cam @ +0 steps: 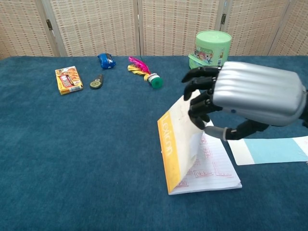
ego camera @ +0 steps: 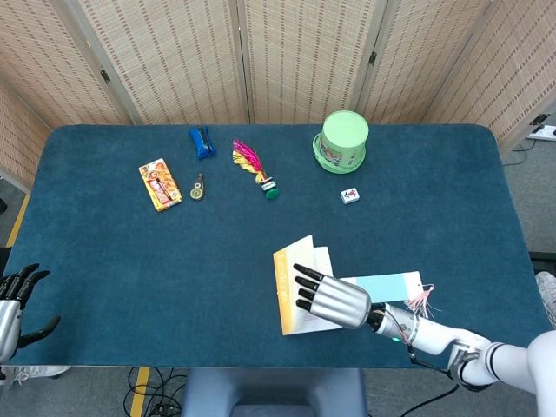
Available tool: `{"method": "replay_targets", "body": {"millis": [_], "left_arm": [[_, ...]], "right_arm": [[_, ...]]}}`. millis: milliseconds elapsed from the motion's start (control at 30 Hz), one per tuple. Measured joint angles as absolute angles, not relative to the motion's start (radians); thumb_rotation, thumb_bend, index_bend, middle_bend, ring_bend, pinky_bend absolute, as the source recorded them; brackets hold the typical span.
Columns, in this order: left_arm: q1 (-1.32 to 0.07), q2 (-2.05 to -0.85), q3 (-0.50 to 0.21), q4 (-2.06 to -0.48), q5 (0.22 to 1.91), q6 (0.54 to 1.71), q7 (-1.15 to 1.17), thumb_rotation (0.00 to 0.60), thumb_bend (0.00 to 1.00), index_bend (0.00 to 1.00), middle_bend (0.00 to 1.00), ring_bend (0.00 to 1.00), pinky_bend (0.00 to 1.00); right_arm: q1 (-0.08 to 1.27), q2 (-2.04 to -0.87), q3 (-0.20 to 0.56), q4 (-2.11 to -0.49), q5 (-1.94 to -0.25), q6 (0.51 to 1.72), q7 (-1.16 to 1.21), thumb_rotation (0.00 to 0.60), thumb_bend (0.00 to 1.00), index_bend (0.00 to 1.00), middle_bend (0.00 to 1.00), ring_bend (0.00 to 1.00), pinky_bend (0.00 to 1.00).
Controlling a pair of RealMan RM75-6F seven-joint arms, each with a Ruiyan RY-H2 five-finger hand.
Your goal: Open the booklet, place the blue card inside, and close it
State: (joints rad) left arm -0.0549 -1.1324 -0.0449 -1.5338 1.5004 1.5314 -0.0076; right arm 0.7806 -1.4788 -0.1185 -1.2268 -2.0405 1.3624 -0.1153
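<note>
The booklet, white with a yellow spine band, lies near the table's front edge with its cover raised steeply. Its red-gridded inner page shows beneath. My right hand holds the cover's free edge, fingers over the outer face and thumb on the inner side. The blue card lies flat just right of the booklet, with a pink tassel at its far end. My left hand hangs off the table's front left corner, fingers apart and holding nothing.
At the back stand a green tub, a pink shuttlecock, a blue packet, an orange box and a small tool. A white tile lies right of centre.
</note>
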Motion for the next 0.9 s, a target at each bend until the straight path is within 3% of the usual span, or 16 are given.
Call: {"method": "replay_targets", "body": {"millis": [467, 667, 733, 800, 900], "left_arm": [[-0.042, -1.114, -0.042, -1.538, 1.487, 1.533, -0.015, 0.6, 0.22, 0.22, 0.15, 0.19, 0.19], [-0.042, -1.111, -0.041, -1.543, 1.488, 1.529, -0.014, 0.6, 0.22, 0.22, 0.15, 0.19, 0.19], [-0.042, -1.11, -0.04, -1.544, 1.486, 1.528, -0.012, 0.6, 0.22, 0.22, 0.15, 0.19, 0.19], [-0.041, -1.108, -0.04, -1.546, 1.487, 1.528, -0.011, 0.6, 0.22, 0.23, 0.15, 0.19, 0.19], [-0.039, -1.108, -0.039, -1.549, 1.488, 1.53, -0.009, 0.6, 0.22, 0.23, 0.15, 0.19, 0.19]], "right_arm": [[0.969, -1.685, -0.047, -1.077, -2.099, 1.288, 0.006, 0.6, 0.51, 0.83, 0.55, 0.32, 0.19], [1.037, -1.764, -0.021, -1.013, -2.077, 1.252, 0.054, 0.6, 0.48, 0.82, 0.5, 0.32, 0.19], [1.055, -1.788, -0.017, -0.992, -2.069, 1.232, 0.066, 0.6, 0.46, 0.77, 0.47, 0.31, 0.19], [1.069, -1.814, -0.014, -0.97, -2.054, 1.206, 0.079, 0.6, 0.38, 0.63, 0.41, 0.27, 0.19], [1.083, -1.845, -0.008, -0.948, -2.025, 1.164, 0.083, 0.6, 0.18, 0.28, 0.26, 0.15, 0.15]]}}
